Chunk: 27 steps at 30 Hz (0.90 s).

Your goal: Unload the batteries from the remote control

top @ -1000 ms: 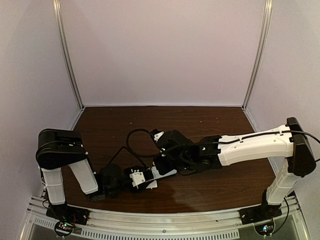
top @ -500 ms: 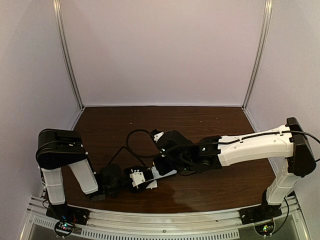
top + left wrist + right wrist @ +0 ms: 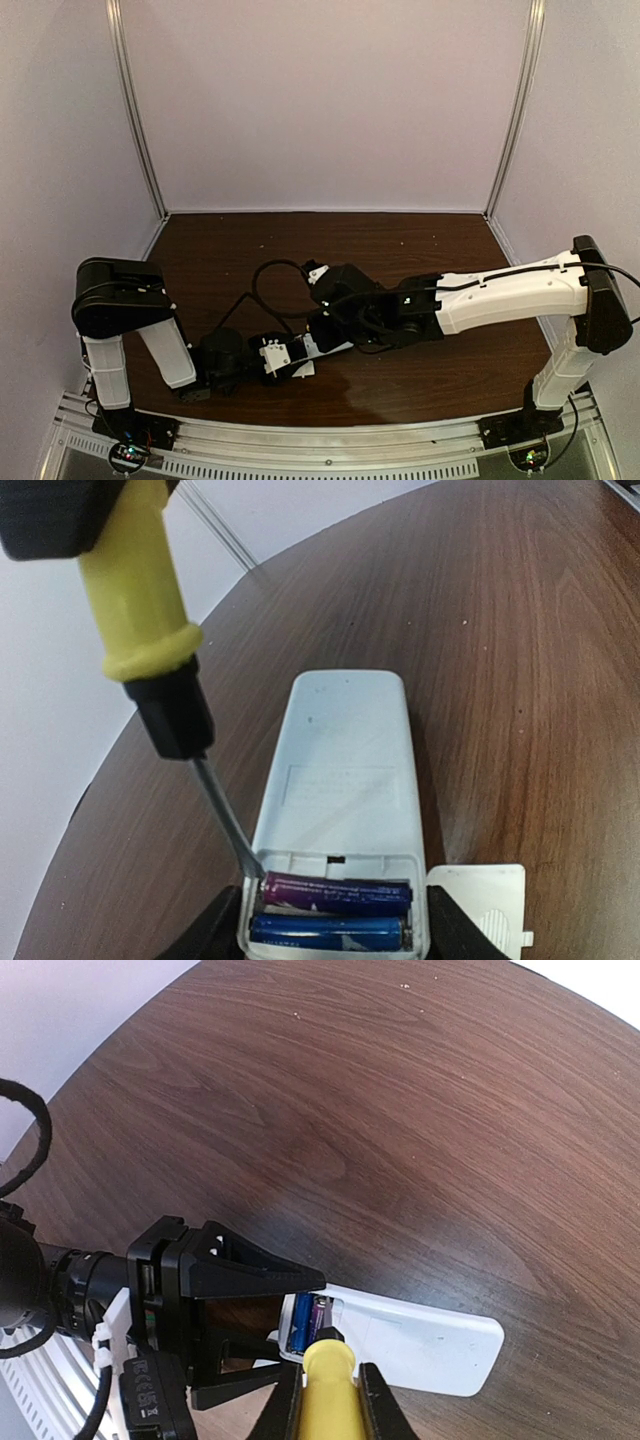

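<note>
My left hand [image 3: 330, 942] pinches the remote [image 3: 345, 770] at its open end, fingers [image 3: 215, 935] tight on both long sides, btm centre of the left wrist view. Remote lies flat on the counter [image 3: 520, 630], back side up, compartment uncovered. Both batteries [image 3: 335, 892] sit inside, side by side, lying across the remote: a purple-looking one farther from the cam, a blue one nearer. My right hand [image 3: 333, 1415] is pressed together on the yellow handle of the screwdriver [image 3: 150, 610], which slants down from upper left. Its tip touches the compartment's left edge, right by the purple cell's end. Cover [image 3: 480, 905] lies on the counter at lower right, just beside the remote.
</note>
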Tool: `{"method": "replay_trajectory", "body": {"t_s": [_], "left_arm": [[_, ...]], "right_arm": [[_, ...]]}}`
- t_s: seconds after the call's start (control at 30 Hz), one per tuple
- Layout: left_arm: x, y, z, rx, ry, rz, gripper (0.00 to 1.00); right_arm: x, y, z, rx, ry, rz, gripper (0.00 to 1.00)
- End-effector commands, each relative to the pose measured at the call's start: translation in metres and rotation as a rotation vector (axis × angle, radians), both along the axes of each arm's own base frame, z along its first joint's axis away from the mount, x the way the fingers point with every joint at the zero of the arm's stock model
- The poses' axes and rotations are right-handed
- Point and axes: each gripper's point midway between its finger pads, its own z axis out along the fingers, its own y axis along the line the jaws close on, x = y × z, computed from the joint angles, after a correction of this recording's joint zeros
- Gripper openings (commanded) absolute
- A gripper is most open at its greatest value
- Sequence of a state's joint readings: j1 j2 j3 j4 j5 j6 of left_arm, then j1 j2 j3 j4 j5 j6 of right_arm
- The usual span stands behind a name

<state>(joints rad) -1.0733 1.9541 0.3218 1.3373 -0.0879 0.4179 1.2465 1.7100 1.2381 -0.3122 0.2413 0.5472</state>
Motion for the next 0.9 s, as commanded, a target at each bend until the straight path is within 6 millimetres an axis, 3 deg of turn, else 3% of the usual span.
{"method": "replay_trajectory", "body": {"t_s": [0.0,0.43,0.87], "left_arm": [[0.006,-0.008,0.058,-0.207,-0.124,0.002,0.08],[0.005,-0.006,0.058,-0.210,-0.128,0.001,0.08],[0.006,-0.006,0.058,-0.209,-0.129,0.003,0.08]], "right_arm": [[-0.005,-0.014,-0.016,-0.077,0.010,-0.022,0.00],[-0.005,-0.010,-0.005,-0.069,-0.013,-0.032,0.00],[-0.013,-0.008,-0.012,-0.101,0.003,-0.016,0.00]]}}
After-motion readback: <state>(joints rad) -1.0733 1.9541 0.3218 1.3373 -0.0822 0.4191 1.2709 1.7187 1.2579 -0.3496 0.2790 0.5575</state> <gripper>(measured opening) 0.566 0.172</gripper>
